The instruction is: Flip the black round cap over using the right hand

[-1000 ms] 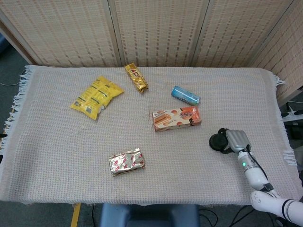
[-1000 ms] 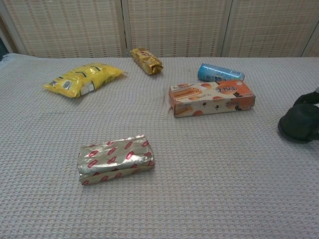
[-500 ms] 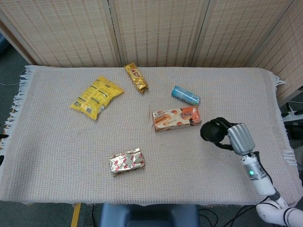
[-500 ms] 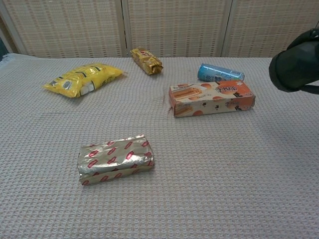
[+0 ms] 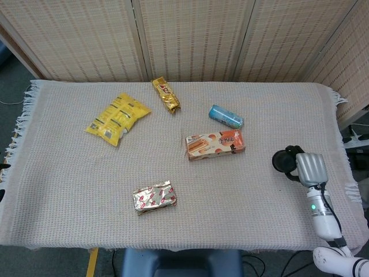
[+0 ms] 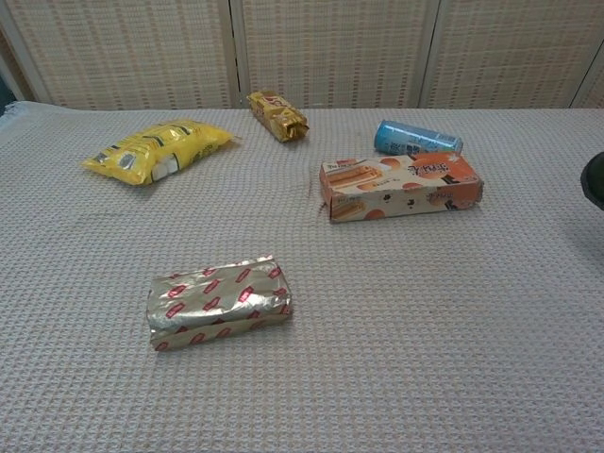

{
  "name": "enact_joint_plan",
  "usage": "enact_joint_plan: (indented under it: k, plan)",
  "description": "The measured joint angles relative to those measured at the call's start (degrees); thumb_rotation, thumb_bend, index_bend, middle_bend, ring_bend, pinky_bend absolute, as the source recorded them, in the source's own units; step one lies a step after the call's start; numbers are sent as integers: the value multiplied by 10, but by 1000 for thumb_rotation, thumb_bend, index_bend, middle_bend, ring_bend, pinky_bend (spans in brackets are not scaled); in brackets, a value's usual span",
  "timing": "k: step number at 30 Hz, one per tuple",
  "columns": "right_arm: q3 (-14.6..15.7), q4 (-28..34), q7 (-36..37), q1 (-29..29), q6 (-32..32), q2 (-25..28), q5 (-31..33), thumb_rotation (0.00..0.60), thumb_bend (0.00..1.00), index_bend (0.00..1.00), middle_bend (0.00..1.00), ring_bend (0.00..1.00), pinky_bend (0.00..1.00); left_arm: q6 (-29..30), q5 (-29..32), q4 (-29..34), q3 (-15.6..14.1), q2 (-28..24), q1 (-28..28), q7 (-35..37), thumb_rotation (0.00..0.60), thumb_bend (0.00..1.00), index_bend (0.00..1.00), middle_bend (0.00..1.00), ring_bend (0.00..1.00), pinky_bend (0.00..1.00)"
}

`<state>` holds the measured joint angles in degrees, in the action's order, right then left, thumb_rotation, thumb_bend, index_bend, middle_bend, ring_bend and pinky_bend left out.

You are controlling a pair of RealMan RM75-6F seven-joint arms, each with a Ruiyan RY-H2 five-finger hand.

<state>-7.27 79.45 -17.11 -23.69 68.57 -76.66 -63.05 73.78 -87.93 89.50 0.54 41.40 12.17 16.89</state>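
The black round cap is at the right side of the table, held off the cloth by my right hand, whose dark fingers wrap its right edge. In the head view the cap looks like a ring, turned partly on edge. The chest view shows only a black sliver of the cap at the right border, and the hand itself is cut off there. My left hand's dark fingertips just show at the left edge of the head view.
An orange biscuit box lies left of the cap, with a blue can behind it. A silver foil pack, a yellow bag and a gold wrapper lie further left. The table's right edge is close.
The right hand lifted the cap off the cloth and swung it left and up. It has since carried it back right and lower, nearly out of the chest view.
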Motion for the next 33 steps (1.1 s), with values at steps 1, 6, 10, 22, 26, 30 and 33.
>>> enact_joint_plan:
  k: [1, 6, 10, 22, 26, 30, 33]
  plan:
    - [-4, 13, -21, -1, -14, 4, 24, 600, 207, 615, 526, 654, 791, -1, 0, 0, 0, 0, 0, 0, 600, 447, 206, 0, 0, 238]
    - [-11, 42, -46, -3, -50, 14, 67, 600, 206, 615, 526, 653, 791, -3, 0, 1, 0, 0, 1, -1, 600, 448, 207, 0, 0, 239]
    - [-9, 37, 27, 0, -35, 14, -7, 600, 207, 610, 526, 645, 790, -4, 0, 1, -1, 0, 2, -1, 600, 448, 207, 0, 0, 239]
    - [16, -178, 408, 12, 203, -58, -315, 600, 206, 611, 526, 638, 786, -6, 0, 2, -1, 0, 3, -4, 600, 448, 207, 0, 0, 240]
    - [19, -183, 392, 15, 184, -55, -299, 600, 206, 612, 526, 638, 786, -7, 1, 3, -1, 0, 3, -5, 600, 448, 206, 0, 0, 240]
    - [18, -116, 300, 14, 82, -34, -235, 600, 206, 611, 526, 638, 786, -8, 2, 3, -1, -1, 3, -4, 600, 448, 207, 0, 0, 241]
    - [14, -56, 225, 8, -16, -12, -159, 600, 207, 608, 526, 631, 786, -11, 3, 3, -1, -1, 4, -5, 600, 448, 208, 0, 0, 244]
